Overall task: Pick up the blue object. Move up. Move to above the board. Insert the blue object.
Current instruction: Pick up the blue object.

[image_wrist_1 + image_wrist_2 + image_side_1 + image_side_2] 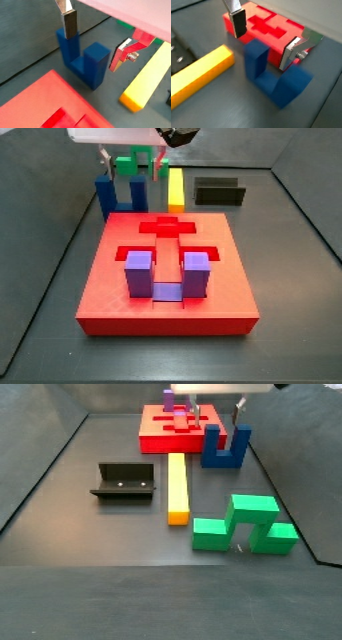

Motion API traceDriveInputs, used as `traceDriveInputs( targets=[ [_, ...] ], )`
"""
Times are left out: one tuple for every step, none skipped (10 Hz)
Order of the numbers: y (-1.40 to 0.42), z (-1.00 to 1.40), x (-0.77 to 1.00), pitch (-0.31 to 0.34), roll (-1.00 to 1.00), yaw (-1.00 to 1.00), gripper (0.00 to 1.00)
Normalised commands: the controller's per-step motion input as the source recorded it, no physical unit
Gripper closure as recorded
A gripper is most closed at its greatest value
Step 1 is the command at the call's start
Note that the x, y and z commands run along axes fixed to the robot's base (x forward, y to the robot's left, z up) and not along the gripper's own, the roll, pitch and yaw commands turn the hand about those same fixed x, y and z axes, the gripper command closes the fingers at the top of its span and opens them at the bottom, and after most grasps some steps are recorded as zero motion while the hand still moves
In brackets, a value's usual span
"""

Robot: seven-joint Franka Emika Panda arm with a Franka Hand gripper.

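The blue object [85, 62] is a dark navy U-shaped block standing prongs up on the grey floor, just beyond the far end of the board [118, 298]. My gripper [97, 39] is open and hangs over it, one finger over one prong, the other out past the other prong's outer side, fingertips about at the prong tops. Both wrist views show nothing held between the pads. The block also shows in a wrist view [271, 75] and in both side views [120, 193] [225, 446]. The gripper shows in both side views [134, 161] [222, 412]. The red board [256, 12] has a cross-shaped cutout.
A purple U-shaped block [167, 275] sits in the board. A yellow bar [177, 484] lies beside the blue object. A green block [247, 524] and the dark fixture [123, 482] stand further off. Grey walls enclose the floor.
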Motion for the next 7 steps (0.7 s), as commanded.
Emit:
traceDriveInputs(
  targets=[
    [0.00,-0.11,-0.17,-0.123,0.03,0.00,0.00],
    [0.03,-0.09,-0.13,-0.161,0.00,-0.08,0.00],
    [0.10,0.00,0.01,-0.137,0.00,-0.11,0.00],
    [0.00,0.00,0.11,-0.141,0.00,-0.03,0.00],
    [0.00,0.03,0.31,-0.120,-0.01,-0.03,0.00],
    [0.01,0.07,0.48,-0.031,-0.05,-0.01,0.00],
    [0.00,0.00,0.30,-0.020,0.00,0.00,0.00]
  ],
)
